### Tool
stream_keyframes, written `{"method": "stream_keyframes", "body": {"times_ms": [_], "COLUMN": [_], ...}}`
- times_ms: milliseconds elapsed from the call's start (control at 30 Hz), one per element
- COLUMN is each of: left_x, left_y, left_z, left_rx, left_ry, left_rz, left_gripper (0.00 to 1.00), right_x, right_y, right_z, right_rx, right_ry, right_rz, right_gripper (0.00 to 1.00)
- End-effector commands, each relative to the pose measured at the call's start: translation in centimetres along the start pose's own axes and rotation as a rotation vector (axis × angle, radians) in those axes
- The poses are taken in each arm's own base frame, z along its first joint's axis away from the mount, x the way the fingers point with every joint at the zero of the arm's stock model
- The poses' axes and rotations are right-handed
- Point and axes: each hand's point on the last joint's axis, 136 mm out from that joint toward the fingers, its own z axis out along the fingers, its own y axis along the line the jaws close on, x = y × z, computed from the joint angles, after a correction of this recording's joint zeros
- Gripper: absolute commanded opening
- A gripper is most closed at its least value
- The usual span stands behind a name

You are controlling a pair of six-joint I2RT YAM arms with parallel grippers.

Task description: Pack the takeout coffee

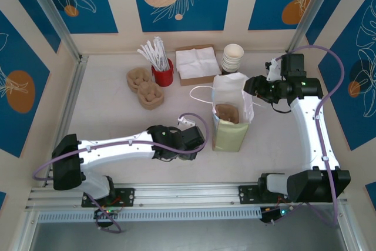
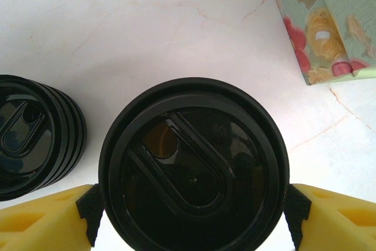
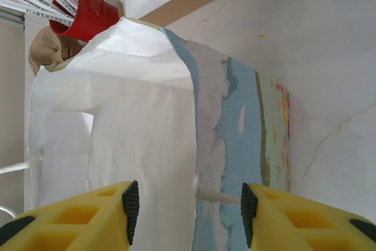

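The takeout coffee (image 2: 194, 168) shows from above as a round black lid with a sip hole. My left gripper (image 2: 194, 204) has its black pads (image 2: 93, 210) against both sides of the cup just under the lid rim, shut on it. In the top view the left gripper (image 1: 189, 138) sits low, left of the paper bag (image 1: 232, 130), and hides the cup. The bag stands open with a brown carrier (image 1: 227, 113) inside. My right gripper (image 1: 254, 86) is open at the bag's right rim. Its jaws straddle the bag wall (image 3: 176, 116) and a white handle string (image 3: 217, 195).
A low stack of black lids (image 2: 29, 139) stands close left of the coffee. At the back are lidless cream cups (image 1: 232, 57), a napkin box (image 1: 197, 63), a red cup of straws (image 1: 163, 73) and brown carriers (image 1: 145, 86). The bag's floral corner (image 2: 329, 22) lies ahead of the left gripper.
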Motion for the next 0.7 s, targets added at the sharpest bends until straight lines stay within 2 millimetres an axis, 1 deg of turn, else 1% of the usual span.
{"method": "stream_keyframes", "body": {"times_ms": [0,200,500,667], "left_x": [0.1,0.3,1.2,1.2], "left_y": [-0.4,-0.6,-0.9,-0.8], "left_z": [0.0,0.4,1.5,1.6], "left_rx": [0.003,0.002,-0.013,-0.008], "left_ry": [0.011,0.022,0.064,0.063], "left_rz": [-0.011,-0.013,-0.014,-0.023], "left_gripper": [0.80,0.80,0.78,0.78], "right_x": [-0.2,-0.3,-0.4,-0.5], "right_y": [0.4,0.4,0.5,0.7], "right_z": [-0.4,-0.6,-1.1,-1.4], "right_rx": [-0.021,-0.021,-0.031,-0.034], "right_ry": [-0.002,-0.005,-0.010,-0.015], "right_rz": [-0.012,-0.003,0.015,0.017], "right_gripper": [0.52,0.52,0.52,0.52]}}
